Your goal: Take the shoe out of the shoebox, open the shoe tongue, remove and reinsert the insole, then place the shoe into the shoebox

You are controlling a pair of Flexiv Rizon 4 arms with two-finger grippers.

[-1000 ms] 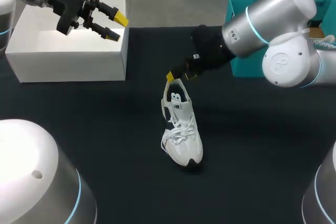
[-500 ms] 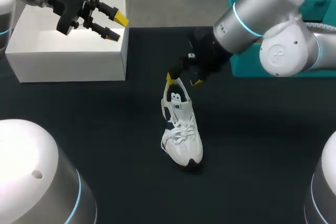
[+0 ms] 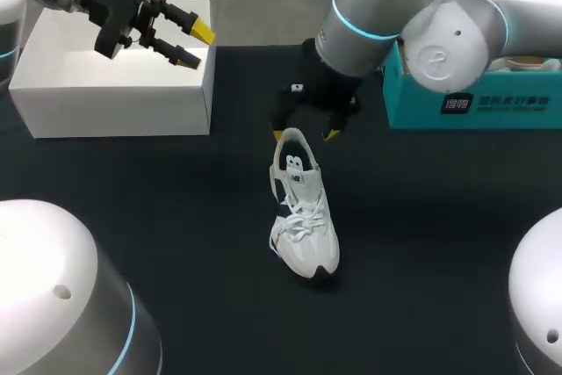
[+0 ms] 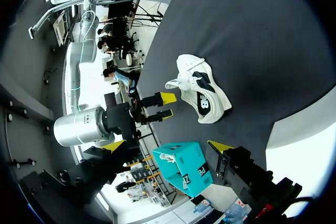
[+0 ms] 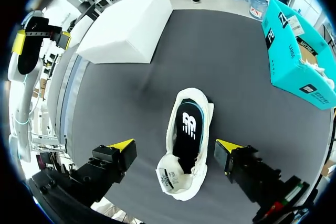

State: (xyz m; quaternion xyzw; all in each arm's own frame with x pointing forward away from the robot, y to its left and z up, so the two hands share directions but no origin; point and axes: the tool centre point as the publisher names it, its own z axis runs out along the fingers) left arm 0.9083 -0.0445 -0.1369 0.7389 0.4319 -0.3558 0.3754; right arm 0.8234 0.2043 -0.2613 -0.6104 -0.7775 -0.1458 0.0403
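Shoe (image 3: 303, 217): centre of counter (image 3: 176, 217), upright, heel twd far edge. R jaws: open, straddling heel. L jaws: open, above white box (image 3: 105, 85). Next, prob.: pinch insole (image 5: 188, 129) heel edge only, lift slowly.

Diffuse overhead light is illuminating the head view evenly. The dark table (image 3: 176, 217) is rendering as uniform matt black, and the white shoe (image 3: 303, 217) at the centre is standing out against it in strong contrast. The white box (image 3: 70, 76) at the upper left is reflecting brightly on top, its front face shading slightly. The right arm (image 3: 386, 6) at the upper right is carrying broad soft highlights, and its ring light (image 3: 356, 28) is glowing cyan.
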